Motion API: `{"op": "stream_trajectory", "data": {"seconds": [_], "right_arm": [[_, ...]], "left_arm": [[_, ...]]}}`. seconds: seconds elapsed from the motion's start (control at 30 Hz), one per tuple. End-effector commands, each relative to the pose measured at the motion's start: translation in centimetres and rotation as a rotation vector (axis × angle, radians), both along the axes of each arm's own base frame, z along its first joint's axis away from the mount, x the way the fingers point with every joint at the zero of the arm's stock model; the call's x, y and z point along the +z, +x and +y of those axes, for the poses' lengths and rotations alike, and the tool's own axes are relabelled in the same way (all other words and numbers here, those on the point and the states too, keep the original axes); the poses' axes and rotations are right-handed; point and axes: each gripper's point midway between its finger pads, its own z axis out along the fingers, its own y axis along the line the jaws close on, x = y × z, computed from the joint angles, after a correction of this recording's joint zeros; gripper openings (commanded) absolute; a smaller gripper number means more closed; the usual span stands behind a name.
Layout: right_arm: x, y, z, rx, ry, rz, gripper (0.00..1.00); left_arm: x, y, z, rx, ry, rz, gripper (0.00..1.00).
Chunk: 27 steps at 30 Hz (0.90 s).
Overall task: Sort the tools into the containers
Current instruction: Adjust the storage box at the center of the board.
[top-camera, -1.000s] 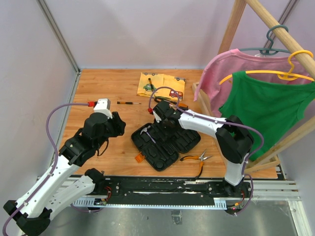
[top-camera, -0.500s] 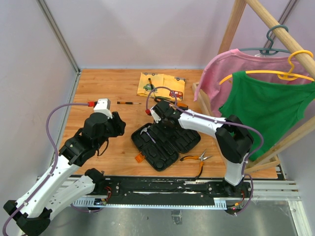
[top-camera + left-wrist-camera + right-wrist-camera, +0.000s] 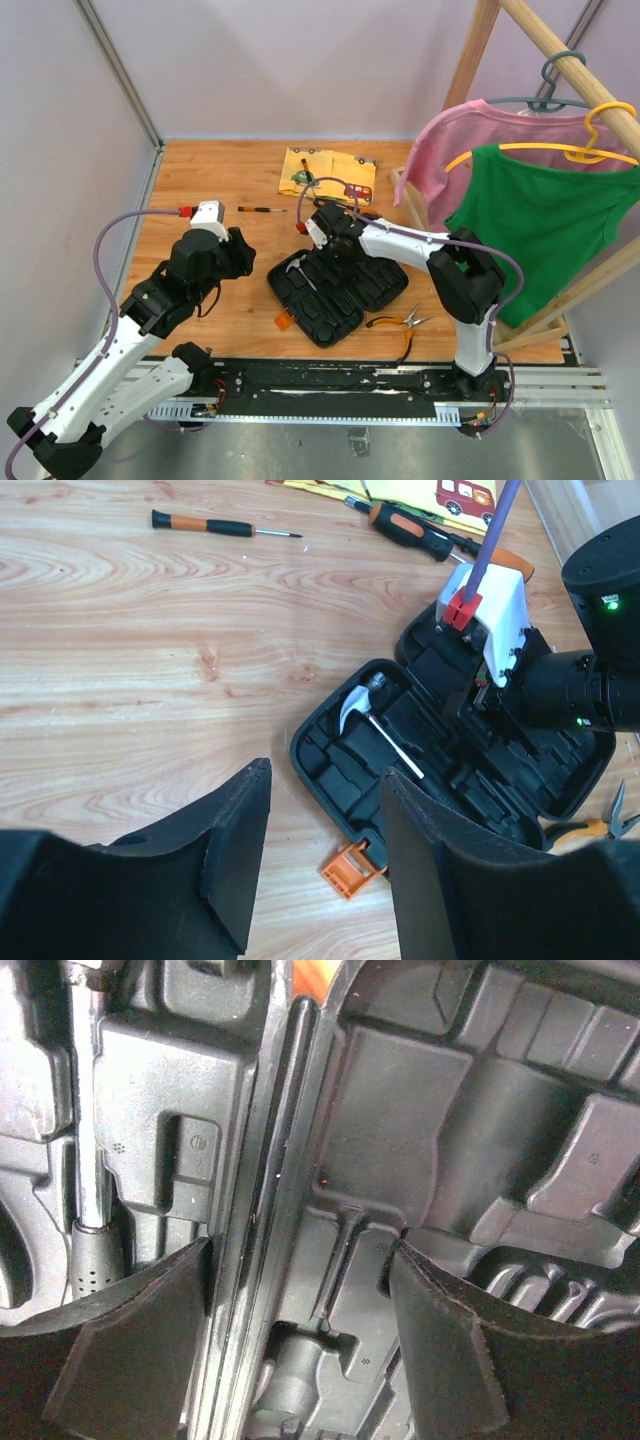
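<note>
One steel claw hammer (image 3: 372,720) already lies in the open black plastic clamshell case (image 3: 340,300), so with right fingers (image 3: 130,1350) wide and empty over its hinge and left fingers (image 3: 230,850) wide beside it, you likely grip the case at its hinge with the right fingers next.

Standing here, I can find no word, number or brand that reads clearly on anything. The nearest to a sign is a small round moulded mark (image 3: 197,1143) inside the tool case (image 3: 400,1140), a circle with a bar across it, too faint to take for a letter. The yellow cloth (image 3: 326,171) at the far side of the bench (image 3: 215,160) carries printed pictures only, among them a red car (image 3: 463,494), with no legible lettering.
</note>
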Motion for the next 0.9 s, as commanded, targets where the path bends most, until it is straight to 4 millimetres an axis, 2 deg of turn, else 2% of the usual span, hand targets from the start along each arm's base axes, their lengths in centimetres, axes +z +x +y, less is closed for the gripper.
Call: {"op": "stream_trajectory", "data": {"seconds": [0.0, 0.23, 0.37, 0.43, 0.57, 0.73, 0.87], "right_arm": [[-0.2, 0.3, -0.2, -0.058, -0.005, 0.037, 0.66], [-0.7, -0.7, 0.4, -0.212, -0.030, 0.059, 0.59], [-0.4, -1.4, 2.0, -0.300, 0.002, 0.076, 0.58], [-1.2, -1.7, 2.6, -0.357, 0.001, 0.100, 0.57], [-1.2, -1.7, 4.4, -0.430, 0.036, 0.120, 0.54], [-0.6, -0.8, 6.3, -0.465, 0.075, 0.102, 0.58], [1.7, 0.4, 7.0, -0.472, 0.121, 0.050, 0.63]], "left_arm": [[0.0, 0.3, 0.0, 0.007, 0.007, -0.014, 0.52], [0.0, 0.3, 0.1, 0.011, 0.007, -0.014, 0.52], [-0.1, 0.3, 0.1, 0.010, 0.008, -0.011, 0.53], [-0.1, 0.3, 0.1, 0.012, 0.009, -0.011, 0.53], [-0.1, 0.3, 0.1, 0.014, 0.007, -0.012, 0.53], [-0.1, 0.3, 0.2, 0.019, 0.008, -0.012, 0.53], [-0.1, 0.3, 0.2, 0.020, 0.008, -0.013, 0.53]]}}
